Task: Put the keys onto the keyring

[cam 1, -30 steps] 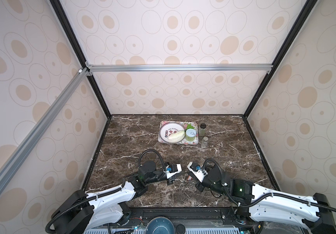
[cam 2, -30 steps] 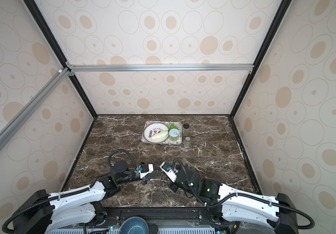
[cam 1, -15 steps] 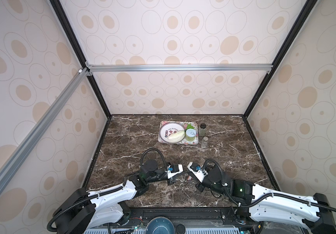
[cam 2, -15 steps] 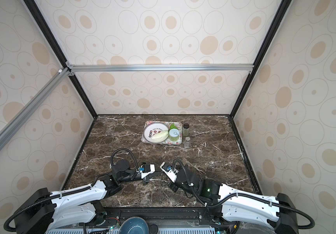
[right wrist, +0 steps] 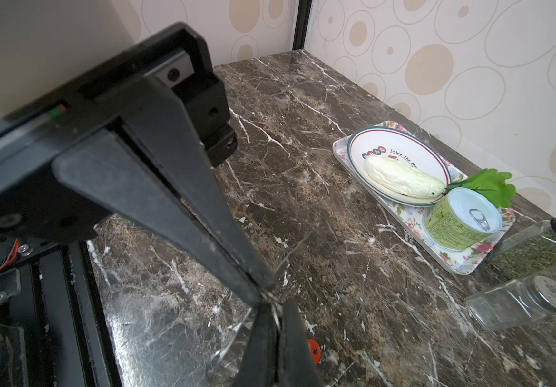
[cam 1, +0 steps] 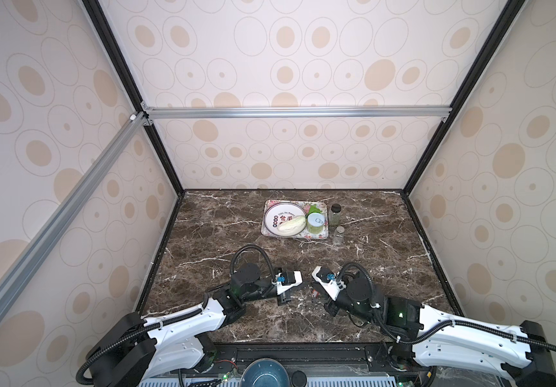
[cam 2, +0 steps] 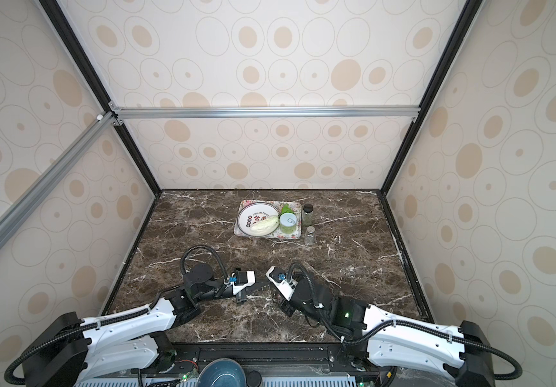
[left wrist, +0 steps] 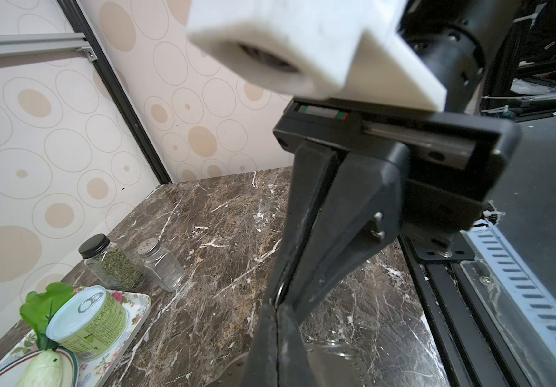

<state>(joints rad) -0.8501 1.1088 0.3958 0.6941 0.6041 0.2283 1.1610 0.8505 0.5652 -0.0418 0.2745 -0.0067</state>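
Marble [cam 1: 290, 254] bare btw tray [cam 1: 303, 236], L tool [cam 1: 284, 296]

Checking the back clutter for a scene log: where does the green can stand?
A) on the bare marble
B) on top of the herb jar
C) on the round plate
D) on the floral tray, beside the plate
D: the green can stands upright on the floral tray, next to the plate rather than on it.
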